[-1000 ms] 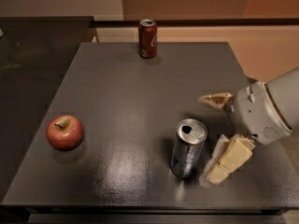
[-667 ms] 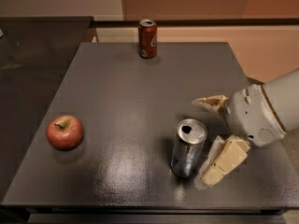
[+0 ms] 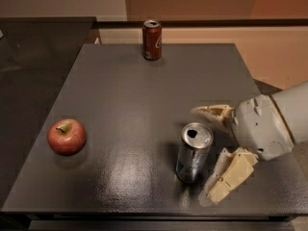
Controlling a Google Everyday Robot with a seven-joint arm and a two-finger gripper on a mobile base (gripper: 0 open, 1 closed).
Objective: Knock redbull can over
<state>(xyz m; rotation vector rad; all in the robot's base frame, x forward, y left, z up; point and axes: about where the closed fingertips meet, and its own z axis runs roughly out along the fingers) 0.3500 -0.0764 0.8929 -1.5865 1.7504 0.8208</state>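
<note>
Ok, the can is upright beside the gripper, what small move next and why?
Probably sweep the gripper toward the apple, striking the redbull can near its top: the can stands upright just left of the open fingers, so a high sideways push should tip it.

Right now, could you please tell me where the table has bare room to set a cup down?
The widest bare patch is the middle of the table, bordered by the apple, the red cola can and the redbull can. The far right corner is also free. The front right is crowded: the open tool sits close beside the redbull can there.
</note>
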